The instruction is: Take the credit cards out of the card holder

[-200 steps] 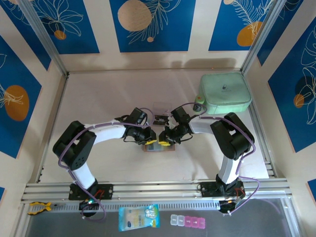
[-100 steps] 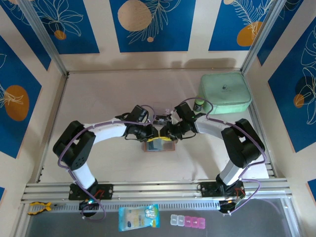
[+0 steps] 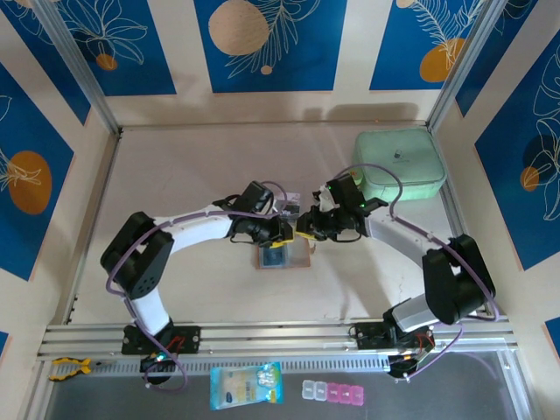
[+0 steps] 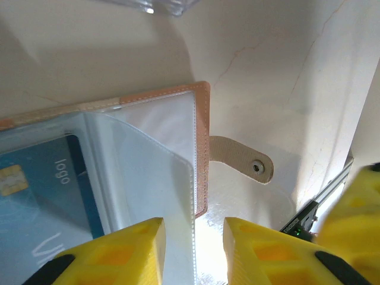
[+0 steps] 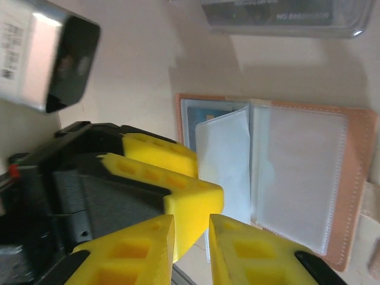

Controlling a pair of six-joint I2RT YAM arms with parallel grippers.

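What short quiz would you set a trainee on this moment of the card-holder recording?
1. True or false: the card holder lies open on the table.
2. In the left wrist view, what colour is the credit card sitting inside a clear sleeve? A red, B blue, C green.
3. Fill in: the holder's snap tab is ___, lying loose on the table beside the holder's edge.
Key: 1 true; 2 B; 3 unfastened.
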